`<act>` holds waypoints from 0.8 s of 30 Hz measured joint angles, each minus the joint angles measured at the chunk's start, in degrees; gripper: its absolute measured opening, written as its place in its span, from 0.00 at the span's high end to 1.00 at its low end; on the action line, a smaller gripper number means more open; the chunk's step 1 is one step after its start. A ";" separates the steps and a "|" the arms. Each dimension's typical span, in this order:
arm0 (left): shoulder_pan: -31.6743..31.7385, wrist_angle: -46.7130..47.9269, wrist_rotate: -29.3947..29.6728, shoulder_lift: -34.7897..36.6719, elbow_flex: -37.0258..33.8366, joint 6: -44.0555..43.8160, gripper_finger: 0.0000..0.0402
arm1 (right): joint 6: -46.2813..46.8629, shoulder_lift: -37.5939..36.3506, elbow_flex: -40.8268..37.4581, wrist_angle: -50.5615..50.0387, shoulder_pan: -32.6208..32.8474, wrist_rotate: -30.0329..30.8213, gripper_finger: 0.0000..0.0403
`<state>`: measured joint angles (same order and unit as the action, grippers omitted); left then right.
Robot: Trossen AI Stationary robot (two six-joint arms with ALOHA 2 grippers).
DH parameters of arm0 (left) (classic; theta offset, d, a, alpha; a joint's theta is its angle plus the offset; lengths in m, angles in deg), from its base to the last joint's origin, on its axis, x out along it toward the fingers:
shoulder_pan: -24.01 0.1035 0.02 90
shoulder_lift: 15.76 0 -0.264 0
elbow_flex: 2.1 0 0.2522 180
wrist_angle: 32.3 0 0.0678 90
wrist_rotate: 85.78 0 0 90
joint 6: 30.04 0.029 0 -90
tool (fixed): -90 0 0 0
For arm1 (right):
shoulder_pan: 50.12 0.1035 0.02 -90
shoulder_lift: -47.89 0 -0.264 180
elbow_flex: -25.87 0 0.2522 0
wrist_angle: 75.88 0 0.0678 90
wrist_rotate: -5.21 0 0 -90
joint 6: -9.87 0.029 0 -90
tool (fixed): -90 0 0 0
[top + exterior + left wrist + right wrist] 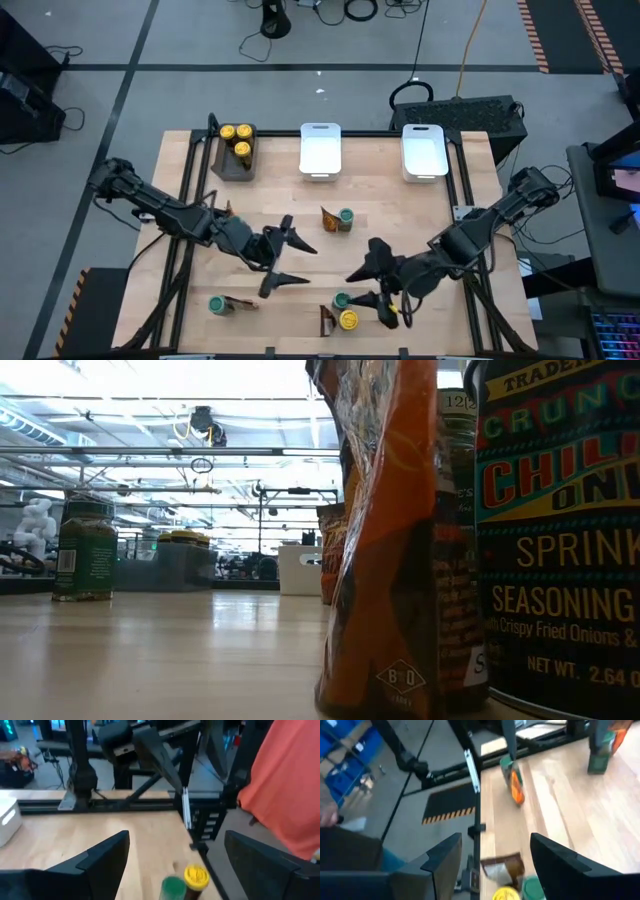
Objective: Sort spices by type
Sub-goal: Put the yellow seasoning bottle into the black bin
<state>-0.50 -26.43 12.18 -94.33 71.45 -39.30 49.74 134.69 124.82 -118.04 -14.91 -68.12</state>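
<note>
Left pincer hangs open & empty over the counter mid-front, holding nothing. Right pincer also open & empty, just beside the front-edge cluster.

Progress, judged from the layout: early. Done so far: 3 small round yellow-lidded jars sit in the dark rectangular tray at the back-left corner. The 2 white rectangular plastic trays along the back edge hold nothing.

Left loose on the counter:
- near the center: green-lidded jar touching a flat brown-orange packet
- front edge, mid: green-lidded jar, yellow-lidded jar, brown packet, bunched together
- front-left, and again by the left arm: green-lidded jar w/ packet beside it

So approx. 9 items unsorted; green jars & packets not started.
</note>
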 joint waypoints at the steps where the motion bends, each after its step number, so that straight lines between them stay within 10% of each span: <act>1: 0.00 -0.16 0.00 -1.21 0.50 -0.69 0.18 | -0.01 0.00 0.26 -0.97 0.46 -0.01 0.46; 15: 0.00 29.94 -0.02 -21.19 31.52 6.87 0.18 | 1.45 -0.04 0.50 -19.67 4.36 -0.46 0.46; 24: -1.44 29.83 -2.52 -27.81 33.85 17.83 0.18 | 0.89 -0.09 0.50 -28.79 4.65 -0.22 0.46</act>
<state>-1.94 3.40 9.66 -122.14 105.30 -21.48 50.64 134.61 125.32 -146.83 -10.26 -68.34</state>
